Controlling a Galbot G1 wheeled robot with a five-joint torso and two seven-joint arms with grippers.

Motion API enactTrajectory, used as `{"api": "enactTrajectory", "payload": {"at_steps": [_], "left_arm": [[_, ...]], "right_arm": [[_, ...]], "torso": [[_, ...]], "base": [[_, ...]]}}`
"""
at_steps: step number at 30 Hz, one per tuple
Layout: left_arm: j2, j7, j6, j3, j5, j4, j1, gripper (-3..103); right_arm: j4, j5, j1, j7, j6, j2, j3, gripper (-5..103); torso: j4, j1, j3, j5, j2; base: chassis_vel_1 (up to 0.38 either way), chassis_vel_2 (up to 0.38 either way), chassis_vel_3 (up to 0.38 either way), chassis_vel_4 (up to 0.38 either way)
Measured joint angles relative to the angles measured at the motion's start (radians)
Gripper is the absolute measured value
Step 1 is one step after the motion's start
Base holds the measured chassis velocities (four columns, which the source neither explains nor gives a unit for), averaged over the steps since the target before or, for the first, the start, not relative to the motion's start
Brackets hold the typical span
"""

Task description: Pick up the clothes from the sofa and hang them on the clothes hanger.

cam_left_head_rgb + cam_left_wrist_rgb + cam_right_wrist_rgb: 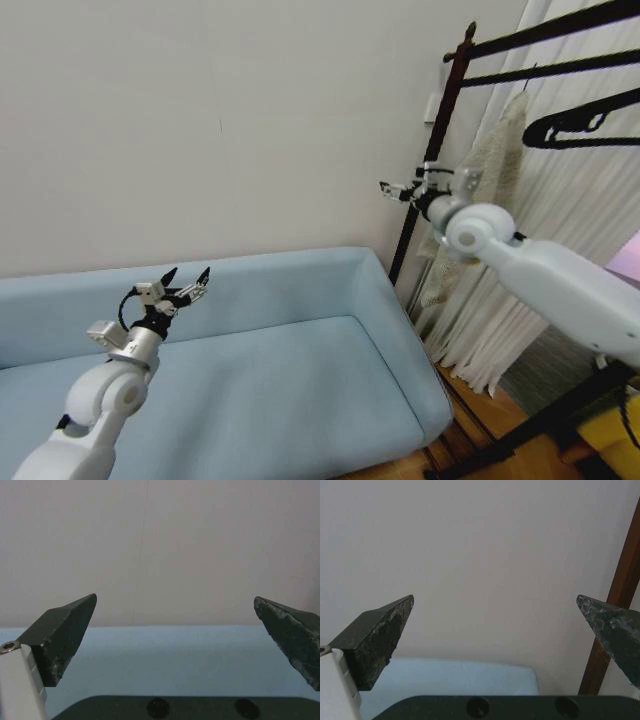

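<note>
A cream knitted garment (497,150) hangs from the dark wooden clothes rack (448,110) at the right. A black hanger (585,125) hangs on the rail beside it. My right gripper (397,188) is raised just left of the rack's post, open and holding nothing. In the right wrist view its fingertips (382,630) stand wide apart, with the post (620,595) to one side. My left gripper (187,281) hovers open over the light blue sofa (300,380), in front of its backrest. In the left wrist view its fingers (65,630) are spread, facing the wall above the sofa's backrest (175,650).
White curtains (520,300) hang behind the rack at the right. A plain wall (250,120) rises behind the sofa. The rack's dark base (520,430) and a strip of wooden floor (490,410) lie past the sofa's right end.
</note>
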Motion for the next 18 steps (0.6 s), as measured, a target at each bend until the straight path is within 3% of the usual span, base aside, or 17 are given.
{"api": "enactTrajectory", "payload": {"at_steps": [1,4,5,13,15,16,18], "left_arm": [[0.0,0.0,0.0,0.0,0.0,0.0,0.0,100],[-0.042,0.001,-0.013,-0.002,0.028,-0.009,0.039,100],[-0.042,0.001,-0.013,-0.002,0.028,-0.009,0.039,100],[-0.122,0.003,-0.065,0.02,0.122,-0.013,0.102,100],[-0.144,0.004,-0.091,0.021,0.164,-0.013,0.129,100],[-0.144,0.004,-0.091,0.021,0.164,-0.013,0.129,100],[-0.176,0.004,-0.126,0.007,0.221,-0.018,0.168,100]], "right_arm": [[0.0,0.0,0.0,0.0,0.0,0.0,0.0,100],[0.073,-0.118,-0.288,-0.05,0.013,-0.002,0.178,100],[0.073,-0.118,-0.288,-0.05,0.013,-0.002,0.178,100],[0.153,-0.314,-0.66,-0.003,0.037,0.149,0.387,100],[0.186,-0.44,-0.803,0.0,0.058,0.203,0.443,100],[0.186,-0.44,-0.803,0.0,0.058,0.203,0.443,100],[0.216,-0.552,-0.892,-0.004,0.071,0.265,0.465,100]], "torso": [[0.0,0.0,0.0,0.0,0.0],[0.0,0.0,0.0,-0.0009,0.0],[0.0,0.0,0.0,-0.0009,0.0],[0.0007,0.0,0.0,-0.0009,0.0],[-0.0002,0.0,0.0,-0.0006,0.0],[-0.0002,0.0,0.0,-0.0006,0.0],[-0.0002,0.0,0.0,-0.0005,0.0]], "base": [[0.0,0.0,0.0,0.0],[0.0,0.0,0.0,0.0],[0.0,0.0,0.0,0.0],[0.0,0.0,0.0,0.0],[0.0,0.0,0.0,0.0],[0.0,0.0,0.0,0.0],[0.0,0.0,0.0,0.0]]}}
